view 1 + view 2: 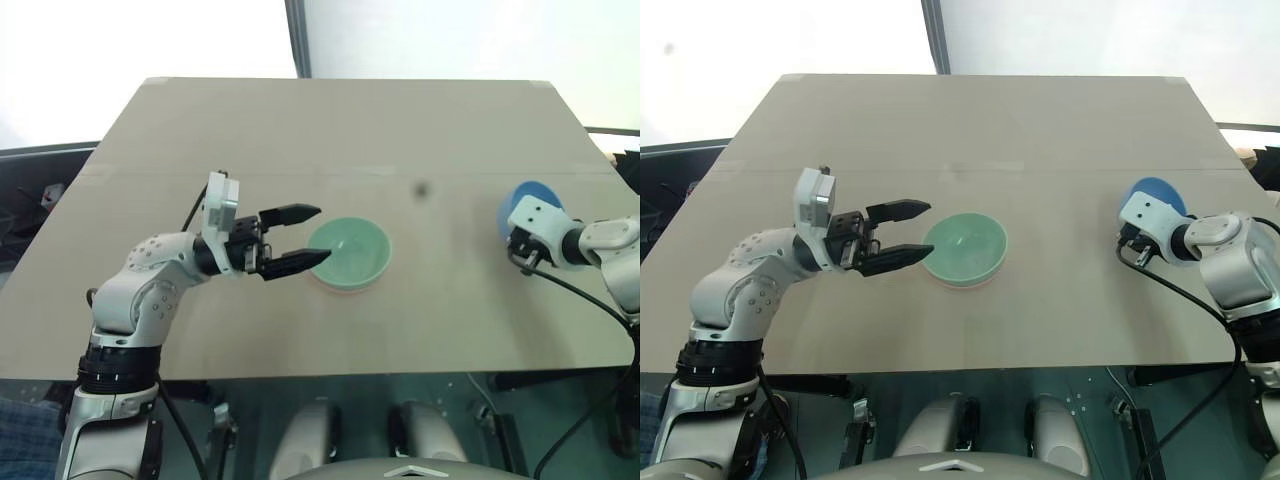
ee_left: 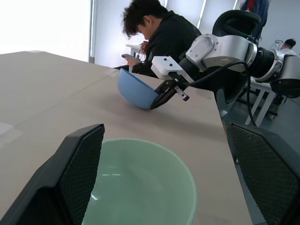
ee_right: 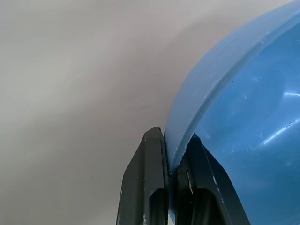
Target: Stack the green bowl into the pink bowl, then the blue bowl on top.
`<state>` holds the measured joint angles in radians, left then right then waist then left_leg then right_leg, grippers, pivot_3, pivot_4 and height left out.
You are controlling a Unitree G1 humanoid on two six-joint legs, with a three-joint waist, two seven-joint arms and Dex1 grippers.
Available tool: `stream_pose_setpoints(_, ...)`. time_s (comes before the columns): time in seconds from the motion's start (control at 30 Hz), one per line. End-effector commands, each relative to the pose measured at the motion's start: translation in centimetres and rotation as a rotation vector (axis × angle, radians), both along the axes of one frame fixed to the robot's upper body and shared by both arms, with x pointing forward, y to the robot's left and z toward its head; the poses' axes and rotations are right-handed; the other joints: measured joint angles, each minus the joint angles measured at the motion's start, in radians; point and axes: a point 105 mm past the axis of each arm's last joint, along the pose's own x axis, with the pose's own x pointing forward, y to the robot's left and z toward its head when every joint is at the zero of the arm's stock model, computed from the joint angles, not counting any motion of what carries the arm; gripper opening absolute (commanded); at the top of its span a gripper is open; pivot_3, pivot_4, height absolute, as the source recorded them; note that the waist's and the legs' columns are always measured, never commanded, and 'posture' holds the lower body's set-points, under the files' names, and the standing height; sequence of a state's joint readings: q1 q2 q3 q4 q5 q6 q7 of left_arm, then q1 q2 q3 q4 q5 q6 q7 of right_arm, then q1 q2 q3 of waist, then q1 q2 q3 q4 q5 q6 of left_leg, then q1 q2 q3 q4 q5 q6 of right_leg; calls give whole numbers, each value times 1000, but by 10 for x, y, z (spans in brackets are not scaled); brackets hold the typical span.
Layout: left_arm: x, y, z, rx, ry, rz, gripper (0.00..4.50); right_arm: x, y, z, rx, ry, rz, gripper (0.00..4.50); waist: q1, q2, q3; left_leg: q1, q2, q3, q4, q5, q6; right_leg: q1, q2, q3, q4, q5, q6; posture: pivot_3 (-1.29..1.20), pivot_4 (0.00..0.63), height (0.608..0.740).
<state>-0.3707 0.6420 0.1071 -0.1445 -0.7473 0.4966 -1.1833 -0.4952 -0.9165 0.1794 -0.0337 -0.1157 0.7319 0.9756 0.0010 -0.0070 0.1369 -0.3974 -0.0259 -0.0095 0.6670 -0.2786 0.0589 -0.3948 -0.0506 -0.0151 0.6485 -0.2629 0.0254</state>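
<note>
So the blue bowl (image 3: 243, 108) is over on the right side of the table (image 1: 330, 130), tipped up on its edge, with the right gripper (image 3: 174, 157) pinching its rim, one finger inside and one outside. Looks like a solid bite from the right wrist view, wall squeezed tight between the pads.

Green bowl (image 1: 348, 254) already sits nested in the pink bowl (image 1: 345, 290) mid-table; you can only see a thin pink sliver under its near edge. Left gripper (image 1: 305, 238) is parked right at the stack's left rim, fingers spread wide, holding nothing.

My take on doing this step well: lift the blue one clear of the table first, level it so the opening faces up, then carry it left and centre it over the green before letting go. A rim pinch lets a bowl swing, so go slow. I'd also back the left gripper off so it doesn't get bumped.
</note>
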Motion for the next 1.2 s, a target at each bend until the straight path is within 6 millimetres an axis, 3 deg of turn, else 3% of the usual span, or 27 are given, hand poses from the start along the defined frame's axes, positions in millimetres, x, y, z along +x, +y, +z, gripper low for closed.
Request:
stream_pose_setpoints(0.03, -3, 1, 7, 1, -37, -3, 4500, 2, 32, 37, 33, -124, 162, 65, 0, 0, 0, 0, 0, 0, 0, 0, 0, 0, 0, 0, 0, 0, 0, 0, 150, 740)
stream_pose_setpoints(0.17, -1, 3, 5, 9, -34, 9, 4500, -21, 86, 70, 58, -195, 443, 65, -6, 1, 1, 0, 0, 0, 0, 0, 0, -1, 0, 0, 0, 0, 0, 0, 150, 740)
stream_pose_setpoints(0.3, -1, 5, 3, 15, -25, 16, 4500, -54, 136, 88, 61, -224, 711, 65, -5, 1, 1, 0, 1, 0, 0, 0, 0, 0, 1, 0, 0, 0, 0, 0, 150, 740)
stream_pose_setpoints(0.47, 2, 14, -2, 45, -13, 35, 4500, -82, 176, 87, -1, -227, 977, 65, 1, 0, 0, 0, 0, 0, 1, -1, 1, 0, 0, 0, 0, 0, 0, 0, 150, 740)
stream_pose_setpoints(0.57, 4, 17, -4, 55, -8, 42, 4500, -85, 194, 82, -44, -231, 1072, 65, 1, 0, 0, 0, 0, 0, 1, 0, 1, -1, 0, 0, 0, 0, 0, 0, 150, 740)
stream_pose_setpoints(0.6, 5, 17, -5, 59, -7, 41, 4500, -84, 200, 81, -54, -241, 1085, 560, 0, 0, 0, 0, 0, 0, 1, 0, 1, -1, 0, 0, 0, 0, 0, 0, 150, 740)
stream_pose_setpoints(0.63, 5, 17, -5, 63, -7, 40, 4500, -82, 204, 81, -57, -250, 1094, 701, -2, 0, 0, 0, 0, 0, 1, 0, 1, -1, 0, 0, 0, 0, 0, 0, 150, 740)
stream_pose_setpoints(0.73, 5, 17, -5, 63, -10, 41, 4500, -75, 216, 85, -66, -288, 1104, 1744, -4, 0, 0, 0, 0, 0, 1, 0, 1, -1, 0, 0, 1, 0, 0, 0, 150, 740)
stream_pose_setpoints(0.77, 5, 17, -5, 62, -11, 42, 4500, -73, 218, 86, -68, -300, 1100, 2450, -3, 0, 0, 0, 0, -1, 1, 0, 1, -1, 0, 0, 1, 0, 0, 0, 150, 740)
stream_pose_setpoints(0.83, 5, 18, -5, 60, -11, 42, 4500, -65, 220, 92, -57, -338, 1060, 3198, -2, -1, 0, 0, 0, -1, 2, 0, 1, -1, 0, 0, 1, 0, 0, 0, 150, 740)
stream_pose_setpoints(0.9, 3, 18, -6, 61, -10, 42, 4500, -57, 213, 95, -45, -345, 1003, 3667, -4, -1, 0, 0, 0, -1, 2, 0, 1, -1, 0, 0, 1, 0, 0, 0, 150, 740)
stream_pose_setpoints(1.0, 3, 21, -7, 69, -6, 59, 4500, -48, 187, 90, 0, -311, 880, 3667, 2, -1, 0, 0, 0, -1, 2, 0, 1, -1, 0, -1, 2, 0, 0, 0, 150, 740)
stream_pose_setpoints(1.2, 3, 32, -17, 134, 0, 181, 4500, -57, 126, 75, 270, -184, 625, 3667, 13, -1, 0, 0, 0, 0, 1, -1, 1, -1, 0, 0, 2, 0, 0, 0, 150, 740)
